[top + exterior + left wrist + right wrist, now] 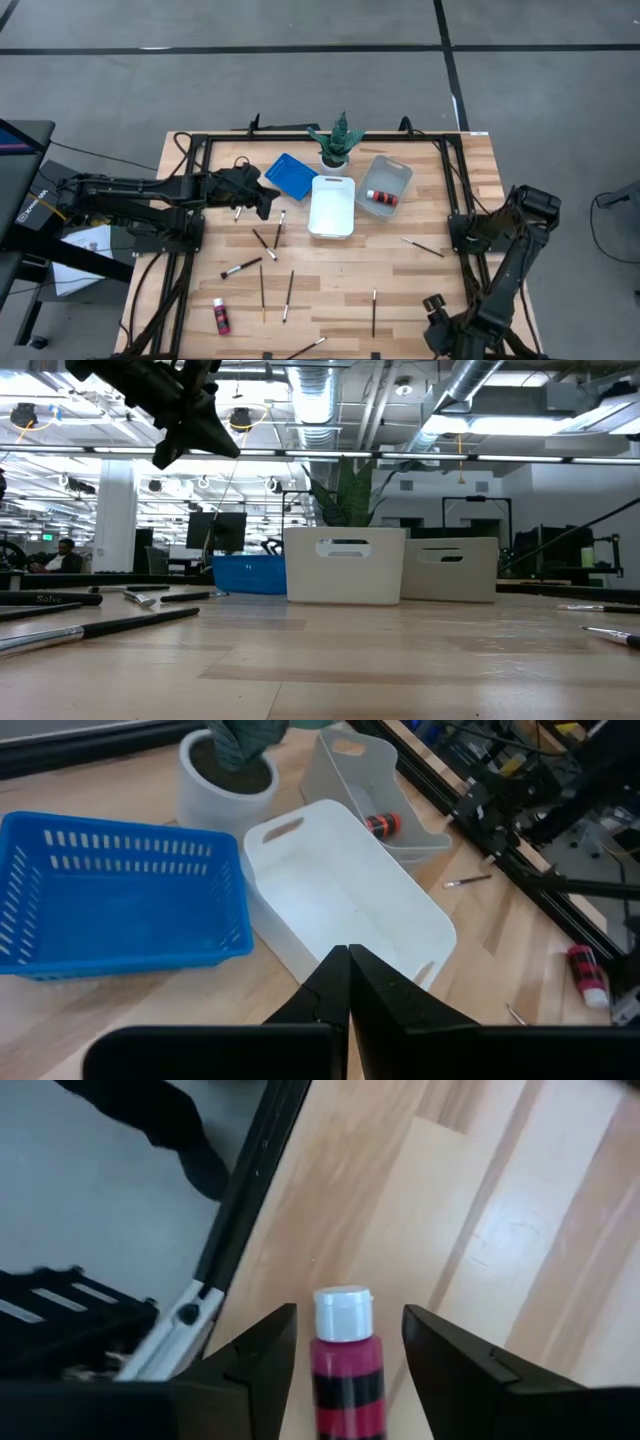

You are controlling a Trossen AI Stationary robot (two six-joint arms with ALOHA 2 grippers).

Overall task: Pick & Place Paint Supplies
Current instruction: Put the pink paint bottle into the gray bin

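The right gripper has a red paint bottle between its spread fingers, neither finger touching it. The left gripper hangs clenched and empty to the left of the white tray.

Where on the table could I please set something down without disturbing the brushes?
Bare wood lies in front of the white tray, reaching toward the lone brush near the front edge. The white tray's floor is empty too. It is crowded front-left, where brushes scatter around a red bottle.
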